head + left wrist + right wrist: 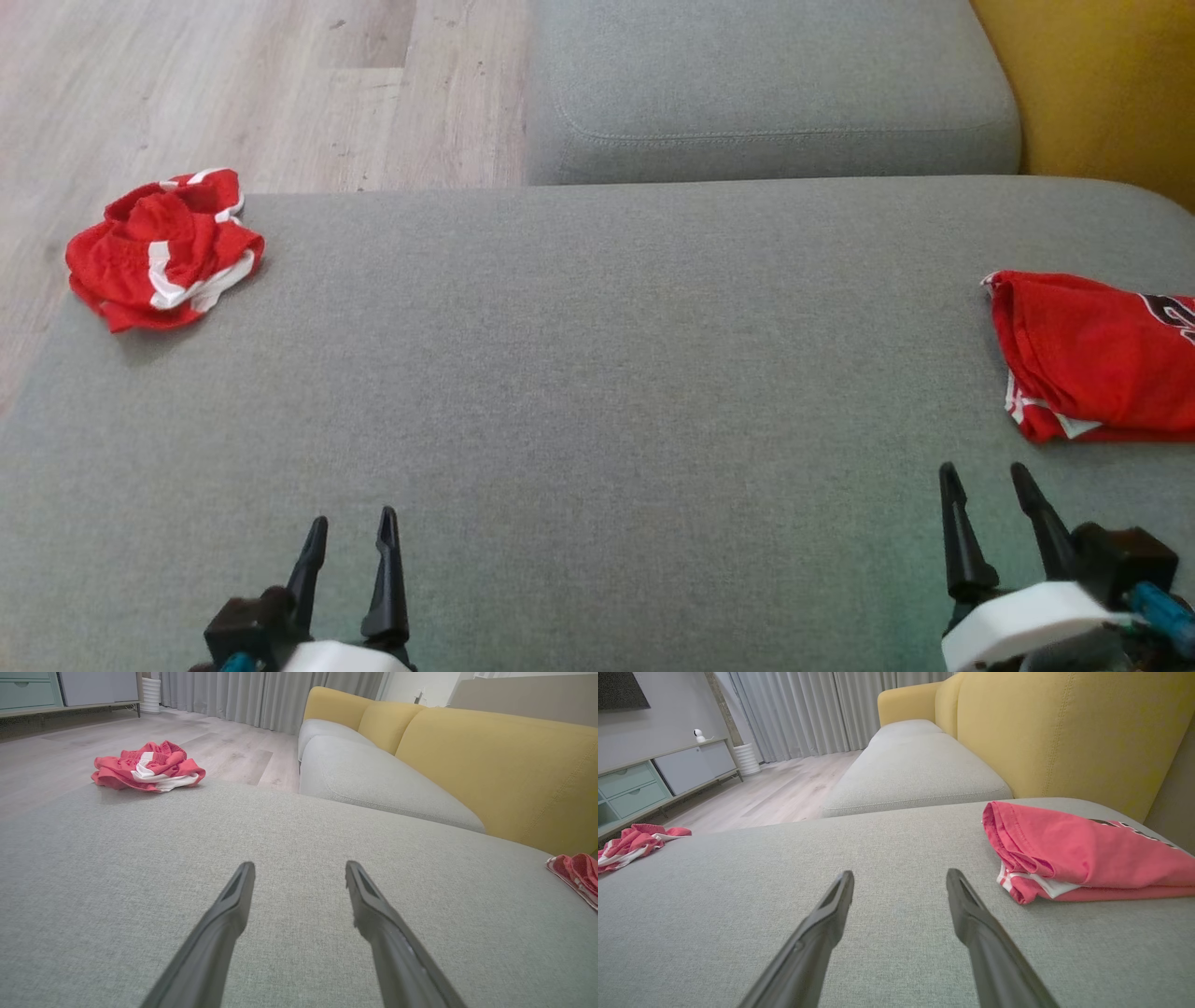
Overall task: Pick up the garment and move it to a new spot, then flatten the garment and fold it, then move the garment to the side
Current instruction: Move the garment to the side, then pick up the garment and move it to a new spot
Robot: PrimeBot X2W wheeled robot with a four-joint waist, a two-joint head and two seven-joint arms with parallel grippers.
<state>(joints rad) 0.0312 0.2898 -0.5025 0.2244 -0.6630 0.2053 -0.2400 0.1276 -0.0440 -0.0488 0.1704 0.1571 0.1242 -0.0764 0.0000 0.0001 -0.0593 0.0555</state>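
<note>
At the far left, a crumpled red fabric garment with white stripes lies bunched at the corner of the wide grey woven sofa seat. It is close to the edge where the pale wood-plank floor begins. It looks like the piece the task concerns: heaped, unfolded and well apart from both arms. It probably waits there to be fetched to the open middle of the seat, where there is room to flatten it. Its own folds hide its outline, so I cannot tell whether it is shorts or a top.

Left of centre at the bottom, the left end effector sits low over bare cushion. Its two dark fingers are spread wide with nothing between them, and the left wrist view shows the same broad gap.

At the lower right, the right end effector is likewise wide and empty. It points up the seat, near a folded red fabric garment with white trim. That piece lies flat and doubled at the right side of the seat, probably set there to keep the middle free. The head view's right edge cuts it off, and the dark print on it is too partial to read. Behind it rises the mustard-yellow sofa backrest.
</note>
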